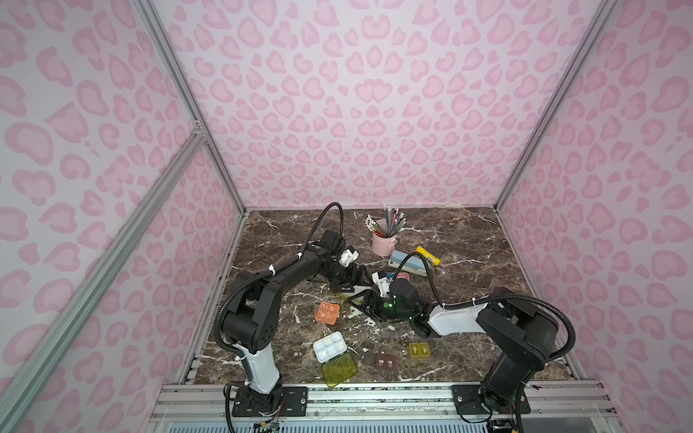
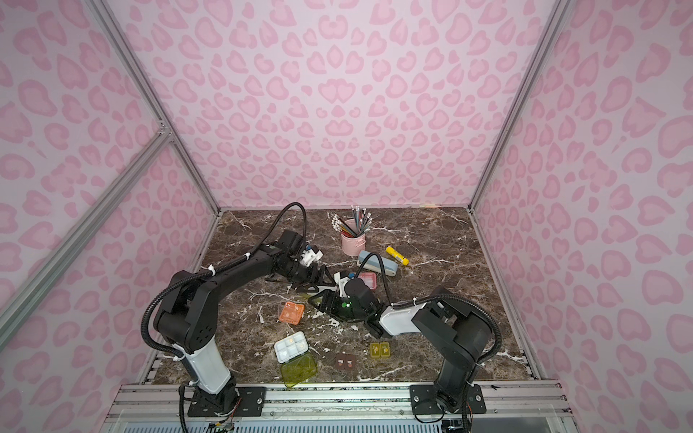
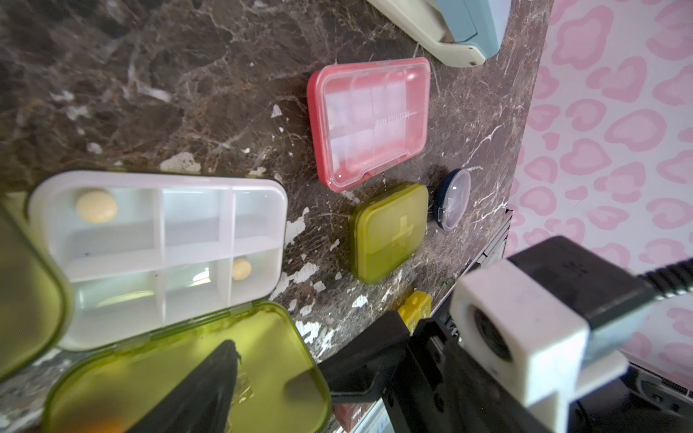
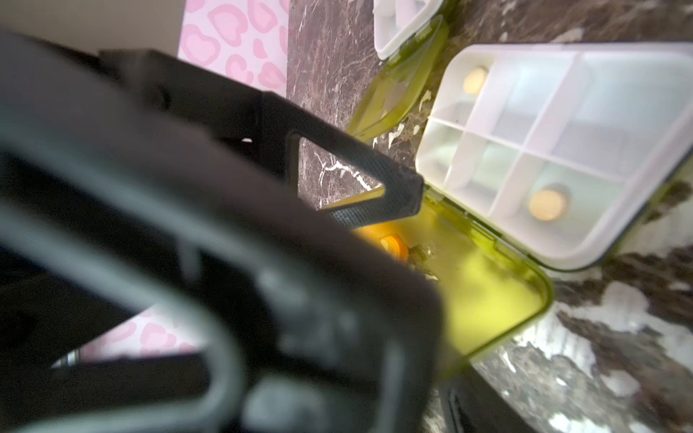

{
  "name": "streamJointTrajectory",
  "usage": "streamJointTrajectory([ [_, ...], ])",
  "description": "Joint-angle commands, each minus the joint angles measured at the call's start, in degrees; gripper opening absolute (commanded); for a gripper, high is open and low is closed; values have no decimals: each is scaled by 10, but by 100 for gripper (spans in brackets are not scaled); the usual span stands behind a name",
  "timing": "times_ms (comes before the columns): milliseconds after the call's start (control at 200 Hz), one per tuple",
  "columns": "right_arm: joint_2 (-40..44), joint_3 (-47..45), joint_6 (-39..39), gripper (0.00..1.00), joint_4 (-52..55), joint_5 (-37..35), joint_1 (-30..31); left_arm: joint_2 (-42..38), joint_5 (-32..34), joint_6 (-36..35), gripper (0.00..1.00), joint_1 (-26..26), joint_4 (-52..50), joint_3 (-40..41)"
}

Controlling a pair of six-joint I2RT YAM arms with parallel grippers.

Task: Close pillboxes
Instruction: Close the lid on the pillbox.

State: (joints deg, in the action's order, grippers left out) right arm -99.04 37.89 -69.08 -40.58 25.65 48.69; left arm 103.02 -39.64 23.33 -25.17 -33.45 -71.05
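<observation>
An open white pillbox (image 3: 161, 255) lies with its yellow-green lid (image 3: 187, 367) tilted up off the table. My left gripper (image 1: 354, 279) is open, one of its fingers (image 4: 356, 187) over the lid near the hinge. My right gripper (image 1: 362, 300) is open too, and its finger (image 3: 360, 360) reaches the lid's free edge, the tip showing through the plastic. A second open white pillbox (image 4: 401, 22) lies just beyond. Pink (image 3: 371, 120), olive (image 3: 390, 232) and round dark-blue (image 3: 452, 198) pillboxes lie shut.
Nearer the front lie an orange pillbox (image 1: 327, 312), an open white pillbox (image 1: 329, 346) with its lid (image 1: 339, 369) flat, a brown one (image 1: 386, 361) and a yellow one (image 1: 419, 349). A pencil cup (image 1: 384, 241), stapler (image 1: 407, 262) and glue stick (image 1: 428, 255) stand behind.
</observation>
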Motion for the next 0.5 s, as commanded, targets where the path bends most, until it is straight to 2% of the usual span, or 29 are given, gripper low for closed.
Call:
streamJointTrajectory([
  [0, 3, 6, 17, 76, 6, -5, -2, -12, -7, -4, 87, 4, -13, -8],
  [495, 8, 20, 33, 76, 25, 0, -27, -76, 5, -13, 87, 33, -58, -31],
])
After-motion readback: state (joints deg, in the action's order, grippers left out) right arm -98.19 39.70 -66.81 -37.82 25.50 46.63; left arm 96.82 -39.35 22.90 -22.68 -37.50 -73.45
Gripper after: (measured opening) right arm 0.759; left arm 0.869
